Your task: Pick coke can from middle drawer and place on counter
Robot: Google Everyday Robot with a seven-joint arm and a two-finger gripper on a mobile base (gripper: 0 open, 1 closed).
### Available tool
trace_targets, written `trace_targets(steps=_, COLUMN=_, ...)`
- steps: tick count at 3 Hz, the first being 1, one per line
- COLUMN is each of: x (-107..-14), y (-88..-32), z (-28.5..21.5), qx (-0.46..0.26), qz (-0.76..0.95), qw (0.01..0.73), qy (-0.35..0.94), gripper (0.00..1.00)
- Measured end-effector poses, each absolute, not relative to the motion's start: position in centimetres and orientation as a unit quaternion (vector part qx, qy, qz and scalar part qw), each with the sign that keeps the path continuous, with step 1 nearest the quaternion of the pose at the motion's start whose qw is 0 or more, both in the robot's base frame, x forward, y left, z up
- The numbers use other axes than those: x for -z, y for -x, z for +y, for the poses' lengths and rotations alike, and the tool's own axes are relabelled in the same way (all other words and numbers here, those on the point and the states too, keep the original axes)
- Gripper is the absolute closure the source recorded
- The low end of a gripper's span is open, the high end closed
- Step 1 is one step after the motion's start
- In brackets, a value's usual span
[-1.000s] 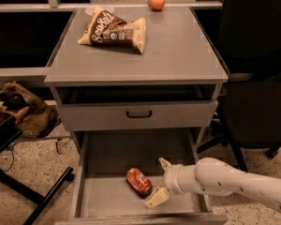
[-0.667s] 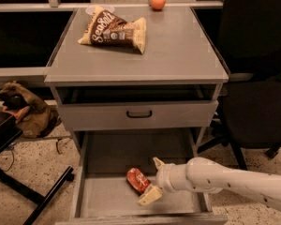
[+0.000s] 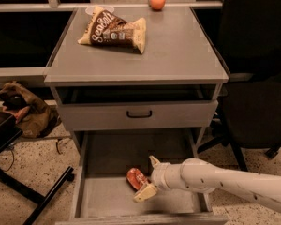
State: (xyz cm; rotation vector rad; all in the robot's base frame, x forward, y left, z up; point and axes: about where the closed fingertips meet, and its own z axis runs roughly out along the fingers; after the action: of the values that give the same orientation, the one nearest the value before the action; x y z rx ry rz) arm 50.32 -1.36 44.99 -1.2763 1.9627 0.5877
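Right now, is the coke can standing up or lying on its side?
Lying on its side: the coke can rests lengthwise on the floor of the middle drawer, with the gripper open around its right end.

One coke can (image 3: 136,178) at lower middle of the frame; one snack bag (image 3: 114,30) and one orange fruit (image 3: 157,1) at the top, on the one counter (image 3: 178,55). Two drawers: one middle drawer (image 3: 107,196), one upper drawer (image 3: 187,115) (single black handle (image 3: 139,114)). One tool (image 3: 149,177), lower middle beside the coke can, its two fingers spread apart
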Motion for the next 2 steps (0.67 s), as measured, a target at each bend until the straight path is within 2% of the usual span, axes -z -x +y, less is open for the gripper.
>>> trace_targets(steps=2, x=-39.8, y=-51.6, z=0.4, qx=-0.236, qz=0.755, qw=0.392, qy=0.47, gripper=0.0)
